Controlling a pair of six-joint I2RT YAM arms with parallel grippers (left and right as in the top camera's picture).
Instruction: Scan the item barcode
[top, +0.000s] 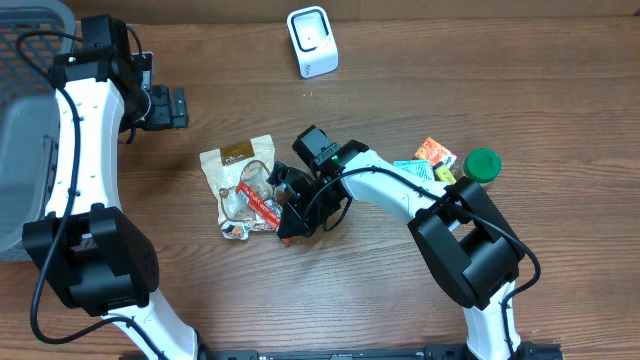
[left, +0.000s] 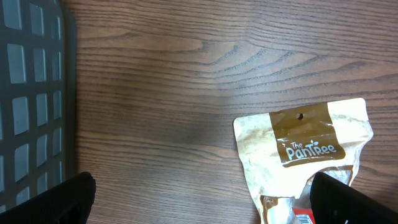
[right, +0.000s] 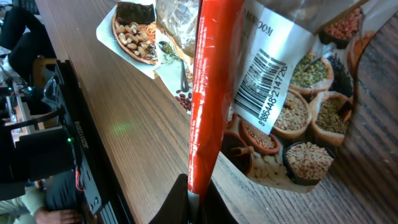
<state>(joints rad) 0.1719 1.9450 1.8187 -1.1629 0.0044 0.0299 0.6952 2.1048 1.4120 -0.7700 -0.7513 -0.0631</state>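
Two robot arms share one look: the left arm (top: 90, 140) and the right arm (top: 395, 185) each have smooth white link shells joined by bulky black joint housings, with large rounded black blocks at the near end. Thin black cables (top: 38, 290) loop along the white links, and a small green light (top: 337, 156) glows on the right arm's black wrist unit. Both end in matte black jaws.

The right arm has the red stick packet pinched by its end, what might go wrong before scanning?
The right gripper grips only a thin red stick packet lying over the printed foil snack pouch, so it may slip or droop when lifted. The pouch's white barcode label sits on a crinkled, curved face and might misread.
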